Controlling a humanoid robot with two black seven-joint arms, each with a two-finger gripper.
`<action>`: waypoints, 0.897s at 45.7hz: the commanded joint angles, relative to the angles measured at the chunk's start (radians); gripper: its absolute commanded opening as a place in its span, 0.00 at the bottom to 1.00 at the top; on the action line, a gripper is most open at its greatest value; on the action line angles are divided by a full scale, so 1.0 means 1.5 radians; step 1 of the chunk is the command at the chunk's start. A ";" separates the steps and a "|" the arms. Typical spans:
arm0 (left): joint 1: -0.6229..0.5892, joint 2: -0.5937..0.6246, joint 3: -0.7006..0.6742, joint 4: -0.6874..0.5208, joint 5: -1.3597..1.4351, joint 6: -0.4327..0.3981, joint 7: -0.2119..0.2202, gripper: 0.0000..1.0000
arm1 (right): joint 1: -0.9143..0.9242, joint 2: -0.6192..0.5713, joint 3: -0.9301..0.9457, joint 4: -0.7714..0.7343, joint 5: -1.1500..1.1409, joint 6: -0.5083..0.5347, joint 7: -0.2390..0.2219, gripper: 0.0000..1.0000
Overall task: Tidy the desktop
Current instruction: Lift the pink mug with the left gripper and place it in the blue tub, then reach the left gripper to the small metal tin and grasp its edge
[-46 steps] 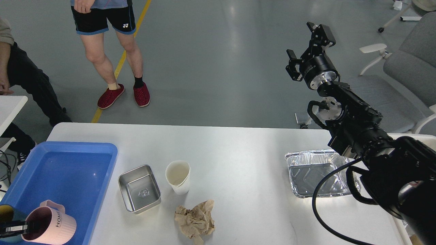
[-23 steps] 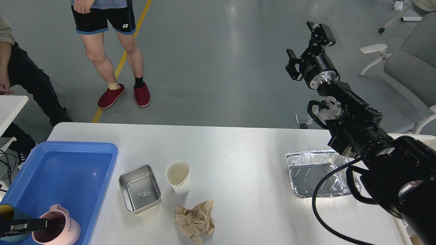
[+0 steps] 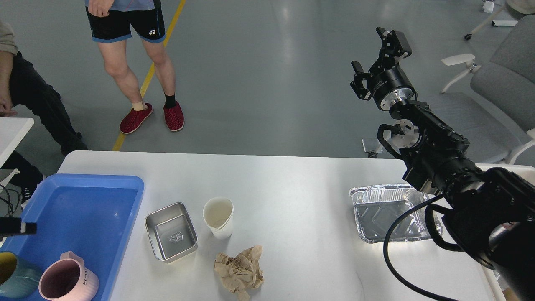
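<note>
- Desktop (image 3: 284,179): glossy white tabletop with rounded corners, filling the lower half of the view; it carries every item below and is the surface to be cleared.
- Right arm: black, entering from the lower right and raised well above the table. Right gripper (image 3: 374,56) at its far end, fingers spread apart, holding nothing; judged parked out of the way.
- Blue tray (image 3: 125,186): on the desktop's left end, judged the collecting place, since two mugs already stand in it.
- Foil container (image 3: 391,215): empty, on the right end, partly behind the right arm.
- Steel dish (image 3: 171,232): empty, rectangular, just beside the tray's right wall.
- Crumpled paper (image 3: 239,271): brown wad near the front edge, apart from the dish and cup; judged waste.
- Pink mug (image 3: 67,282): upright in the tray's near corner, touching or nearly touching the teal mug (image 3: 10,282).
- Paper cup (image 3: 218,217): white, upright, just right of the steel dish.
- Left gripper (image 3: 16,227): only a dark tip with a pale end at the left edge, above the tray; whether its fingers are apart or together cannot be told.
</note>
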State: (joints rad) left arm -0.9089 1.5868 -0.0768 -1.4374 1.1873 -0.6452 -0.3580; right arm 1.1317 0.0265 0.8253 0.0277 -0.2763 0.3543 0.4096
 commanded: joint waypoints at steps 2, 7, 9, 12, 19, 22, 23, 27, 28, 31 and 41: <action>-0.091 0.153 -0.088 -0.023 -0.004 -0.138 -0.003 0.84 | 0.001 0.001 0.000 0.000 -0.002 0.000 0.000 1.00; -0.163 0.254 -0.102 -0.025 -0.018 -0.210 -0.021 0.84 | 0.003 0.001 0.000 0.000 -0.015 0.000 0.000 1.00; -0.193 0.281 -0.102 -0.025 -0.020 -0.210 -0.024 0.84 | 0.004 0.001 0.000 0.000 -0.015 0.000 0.000 1.00; -0.235 0.301 -0.098 -0.025 -0.021 -0.210 -0.023 0.84 | 0.007 0.002 0.000 0.000 -0.015 0.000 0.000 1.00; -0.271 0.284 -0.078 -0.024 -0.023 -0.210 -0.021 0.84 | 0.014 0.011 0.000 0.000 -0.016 -0.001 0.000 1.00; -0.274 0.254 -0.077 -0.024 -0.023 -0.210 -0.016 0.84 | 0.015 0.012 0.000 -0.001 -0.016 -0.001 -0.001 1.00; -0.274 0.244 -0.076 -0.022 -0.023 -0.210 -0.016 0.84 | 0.015 0.012 0.000 0.000 -0.016 -0.001 0.000 1.00; -0.274 0.196 -0.040 -0.021 -0.021 -0.210 -0.013 0.84 | 0.015 0.012 0.000 -0.001 -0.016 -0.001 -0.001 1.00; -0.274 0.182 -0.029 -0.020 -0.021 -0.210 -0.012 0.84 | 0.015 0.012 0.000 -0.001 -0.016 -0.001 0.000 1.00; -0.273 0.135 -0.001 -0.018 -0.021 -0.170 -0.002 0.84 | 0.015 0.011 0.000 0.000 -0.016 -0.001 0.000 1.00; -0.264 -0.083 0.170 -0.004 -0.030 0.016 0.014 0.84 | 0.014 0.010 0.000 -0.001 -0.016 -0.001 0.000 1.00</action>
State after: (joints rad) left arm -1.3108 1.6071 0.0609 -1.4612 1.1539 -0.7502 -0.3404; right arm 1.1536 0.0407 0.8253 0.0266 -0.3007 0.3528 0.4089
